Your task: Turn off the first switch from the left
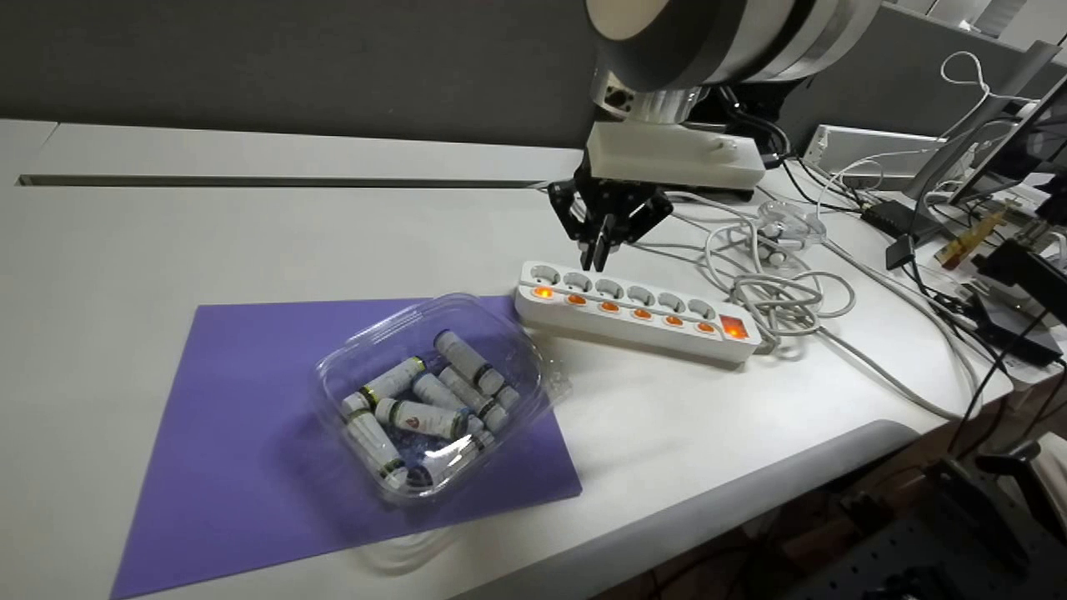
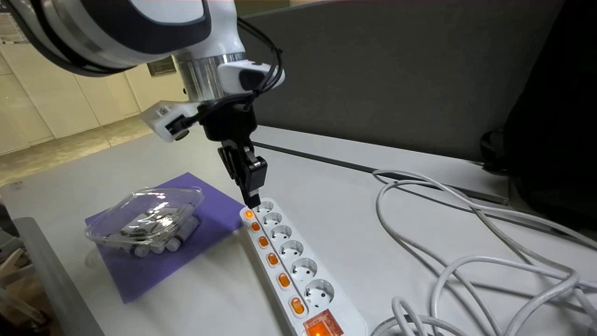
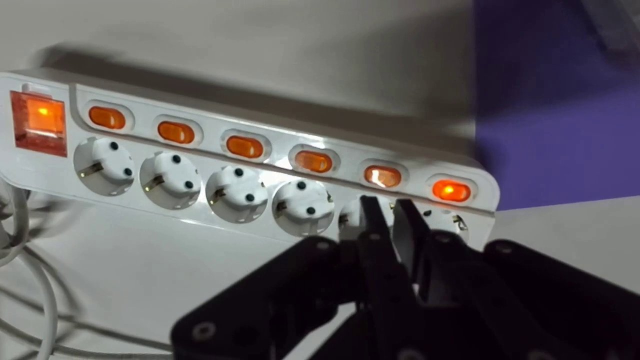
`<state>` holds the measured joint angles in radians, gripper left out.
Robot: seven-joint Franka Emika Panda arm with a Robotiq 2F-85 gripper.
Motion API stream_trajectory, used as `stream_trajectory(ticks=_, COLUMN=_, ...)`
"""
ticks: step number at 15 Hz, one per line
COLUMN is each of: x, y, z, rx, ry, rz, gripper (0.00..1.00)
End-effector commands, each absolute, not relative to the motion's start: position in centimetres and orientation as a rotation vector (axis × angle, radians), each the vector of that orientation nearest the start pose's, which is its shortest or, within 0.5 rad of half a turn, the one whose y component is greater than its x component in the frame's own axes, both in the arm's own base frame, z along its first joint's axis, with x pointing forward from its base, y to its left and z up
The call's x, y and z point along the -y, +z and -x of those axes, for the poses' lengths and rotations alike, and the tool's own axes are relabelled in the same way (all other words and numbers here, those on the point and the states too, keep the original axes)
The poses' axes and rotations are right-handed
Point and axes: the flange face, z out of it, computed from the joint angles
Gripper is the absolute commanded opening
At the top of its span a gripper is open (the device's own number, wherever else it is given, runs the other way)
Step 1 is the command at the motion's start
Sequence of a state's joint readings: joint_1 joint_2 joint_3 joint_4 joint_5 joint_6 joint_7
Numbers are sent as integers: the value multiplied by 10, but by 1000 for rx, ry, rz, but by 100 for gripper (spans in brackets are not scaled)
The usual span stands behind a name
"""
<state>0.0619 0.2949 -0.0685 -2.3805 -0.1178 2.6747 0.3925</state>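
The first switch from the left (image 1: 543, 292) is a small rocker glowing orange at the end of the row nearest the purple mat. It also glows in an exterior view (image 2: 249, 214) and in the wrist view (image 3: 451, 190). The white power strip (image 1: 629, 331) lies on the table, also seen in the wrist view (image 3: 30, 167). My gripper (image 1: 593, 265) points down above the strip's sockets near that end. In the wrist view, its fingertips (image 3: 386, 200) appear over the sockets beside the lit switch, with a narrow empty gap between them. Its tips (image 2: 253, 204) appear close to the strip's end.
A large lit red main switch (image 1: 734, 327) is at the strip's opposite end. A clear plastic box (image 1: 333, 367) with several small cylinders stands on the purple mat (image 1: 242, 492) beside the strip. Loose white cables (image 1: 775, 292) lie beyond the strip's main-switch end.
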Motion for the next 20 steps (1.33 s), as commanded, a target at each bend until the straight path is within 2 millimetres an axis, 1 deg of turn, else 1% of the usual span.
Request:
stream_trajectory(ticks=1, x=0, y=198, z=-508, rx=-461, ry=-23, rz=3183, gripper=7)
stream_trajectory(ticks=2, x=0, y=198, z=-509, rx=-460, ry=-25, rz=3184, gripper=2)
stream_trajectory(ticks=4, x=1, y=198, z=-510, rx=-463, ry=-27, rz=3185, gripper=1)
stream_trajectory(ticks=6, x=0, y=191, z=-510, rx=-441, ry=3, rz=3191, gripper=0)
stream_trajectory(ticks=10, x=-13, y=170, z=-510, rx=-381, ry=33, rz=3207, gripper=0)
stream_trajectory(ticks=13, x=-23, y=161, z=-511, rx=-352, ry=23, rz=3210, gripper=0)
stream_trajectory(ticks=20, x=-39, y=159, z=-517, rx=-277, ry=-59, rz=3208, gripper=0)
